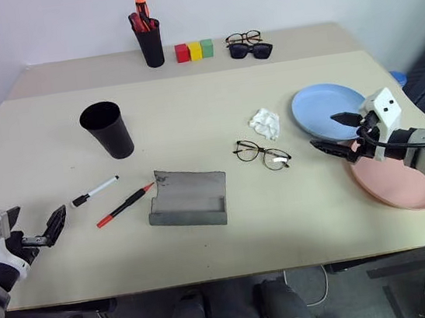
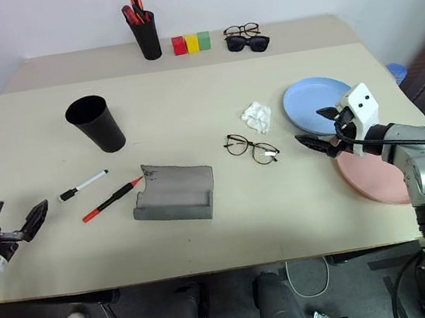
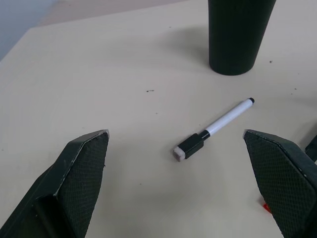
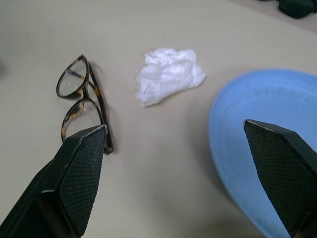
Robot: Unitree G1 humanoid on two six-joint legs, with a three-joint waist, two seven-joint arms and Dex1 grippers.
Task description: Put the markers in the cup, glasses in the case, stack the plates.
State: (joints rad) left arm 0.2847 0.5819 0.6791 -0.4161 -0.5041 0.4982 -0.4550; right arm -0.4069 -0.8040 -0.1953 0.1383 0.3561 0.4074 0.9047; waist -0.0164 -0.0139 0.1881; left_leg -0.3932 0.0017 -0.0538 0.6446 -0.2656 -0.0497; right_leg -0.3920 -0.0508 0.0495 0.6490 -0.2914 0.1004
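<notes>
Markers (image 1: 95, 191) lie on the table (image 1: 207, 238) beside the cup (image 1: 107, 129), ahead of the left gripper (image 1: 34, 229), spread wide and empty. Right gripper (image 1: 333, 132), also spread, hovers seemingly just above the blue plate (image 1: 323, 105), near the glasses (image 1: 262, 152).

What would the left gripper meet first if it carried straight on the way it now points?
Most likely the white marker, lying on the table between the open left gripper and the black cup; the depth is uncertain.
</notes>
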